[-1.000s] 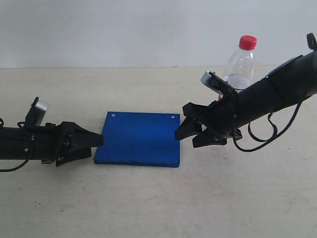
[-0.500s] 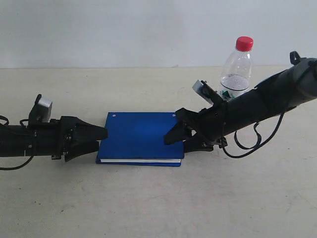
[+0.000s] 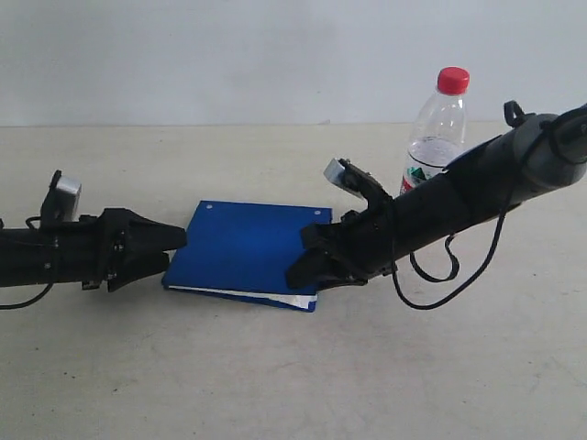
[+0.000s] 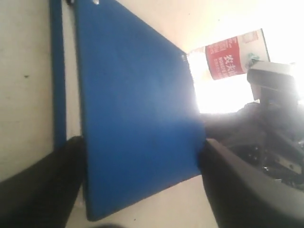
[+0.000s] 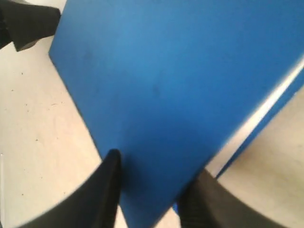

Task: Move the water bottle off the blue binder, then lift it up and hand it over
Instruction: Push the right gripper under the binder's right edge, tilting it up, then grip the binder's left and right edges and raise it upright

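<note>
Our right gripper [image 3: 307,268] rests low over the near corner of the blue binder [image 3: 243,246]. Its jaws are parted and, as far as we can tell, clench nothing; in the right wrist view both fingers lie spread on the blue cover. Our left gripper [image 3: 179,243] is also released, with its jaws wide apart and the binder's opposite edge just ahead of them.

The nearest risk, as we judge it, is the binder itself. At the right gripper's corner a white inner edge [image 3: 298,301] shows under the cover, so the cover seems to gape there. If we closed on the cover alone it could flap open and drop what is inside. If we pushed with slack jaws, the flat board could skid away from the left gripper.

The second risk lies further back. The water bottle [image 3: 438,137] stands upright on the table [image 3: 275,385], clear of the binder, well behind the right gripper and just beyond its forearm [image 3: 459,197]. We cannot tell whether the forearm touches it. A sideways swing or a quick rise of that arm could tip the tall, light bottle.

The binder lies between our two grippers, touching or nearly touching both. For the left gripper the bottle is past the binder's far corner.
</note>
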